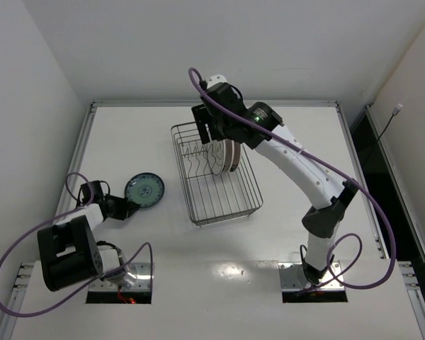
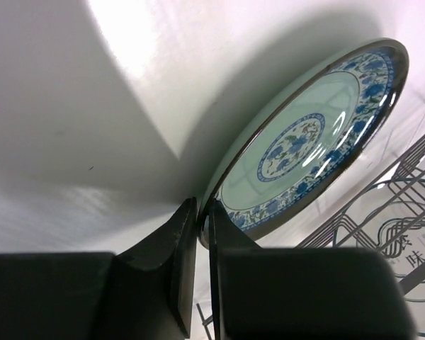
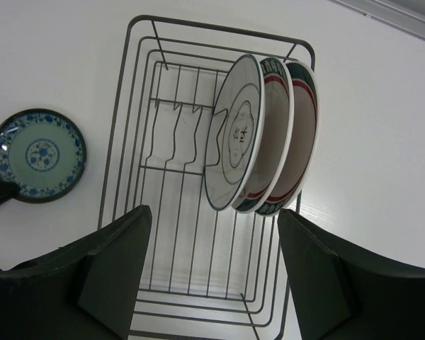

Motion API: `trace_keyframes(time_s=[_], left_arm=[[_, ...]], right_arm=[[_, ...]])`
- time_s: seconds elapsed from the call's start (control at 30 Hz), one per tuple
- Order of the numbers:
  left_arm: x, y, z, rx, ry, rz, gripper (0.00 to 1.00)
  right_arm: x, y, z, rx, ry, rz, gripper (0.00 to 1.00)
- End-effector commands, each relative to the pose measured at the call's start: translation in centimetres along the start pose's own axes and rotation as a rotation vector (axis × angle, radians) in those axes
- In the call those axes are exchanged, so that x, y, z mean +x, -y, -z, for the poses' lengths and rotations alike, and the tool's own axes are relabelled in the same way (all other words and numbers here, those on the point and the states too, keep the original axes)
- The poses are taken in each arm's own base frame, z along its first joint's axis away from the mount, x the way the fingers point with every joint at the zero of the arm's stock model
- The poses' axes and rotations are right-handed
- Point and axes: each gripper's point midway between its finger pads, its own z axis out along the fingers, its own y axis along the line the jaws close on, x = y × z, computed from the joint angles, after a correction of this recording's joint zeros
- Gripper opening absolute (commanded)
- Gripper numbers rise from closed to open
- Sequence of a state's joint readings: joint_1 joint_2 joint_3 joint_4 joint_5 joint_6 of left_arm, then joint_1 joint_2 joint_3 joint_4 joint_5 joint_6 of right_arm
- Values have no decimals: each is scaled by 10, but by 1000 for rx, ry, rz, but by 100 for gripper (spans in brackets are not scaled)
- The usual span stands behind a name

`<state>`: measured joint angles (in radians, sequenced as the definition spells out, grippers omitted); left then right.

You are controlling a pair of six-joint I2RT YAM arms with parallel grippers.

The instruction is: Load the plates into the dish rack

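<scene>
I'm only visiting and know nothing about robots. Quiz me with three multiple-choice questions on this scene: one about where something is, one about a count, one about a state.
1. Where is the small patterned plate relative to the rack?
A. Inside it
B. Outside it, to its left
C. Held high above it

2. How many plates stand in the rack?
A. One
B. Four
C. Three

3. What is the left gripper doing?
A. Pinching the small patterned plate's rim
B. Standing wide open
C. Reaching into the rack

Answers: 1 B, the top view shows it beside the rack. 2 C, three stand on edge side by side. 3 A, its fingers close on the rim.
</scene>
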<state>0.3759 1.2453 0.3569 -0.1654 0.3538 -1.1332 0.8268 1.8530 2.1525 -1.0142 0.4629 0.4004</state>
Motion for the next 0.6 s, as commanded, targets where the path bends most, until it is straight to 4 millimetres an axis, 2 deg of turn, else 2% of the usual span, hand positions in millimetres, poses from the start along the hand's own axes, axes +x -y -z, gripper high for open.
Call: trace_keyframes(time_s=[0.0, 0.03, 0.17, 0.33, 0.47, 0.53, 0.57], left_arm=[[-19, 25, -1, 65, 50, -43, 0], [-14, 32, -1, 101, 17, -50, 0], [-20, 80, 12, 249, -2, -122, 0], [-23, 112, 33, 352, -4, -184, 0], [-16, 132, 47, 457, -34, -220, 0], [-9, 149, 63, 550, -60, -256, 0], [-6, 155, 68, 584, -75, -268, 0]], right_arm=[[-9, 6, 19, -11, 31, -43, 69], [-11, 8, 22, -13, 39, -47, 69], [-6, 5, 20, -20, 25, -51, 69], [4, -4, 17, -105, -4, -83, 69], [10, -21, 13, -230, -26, -112, 69], [17, -29, 8, -303, -49, -131, 69], [15, -45, 10, -408, -48, -149, 69]])
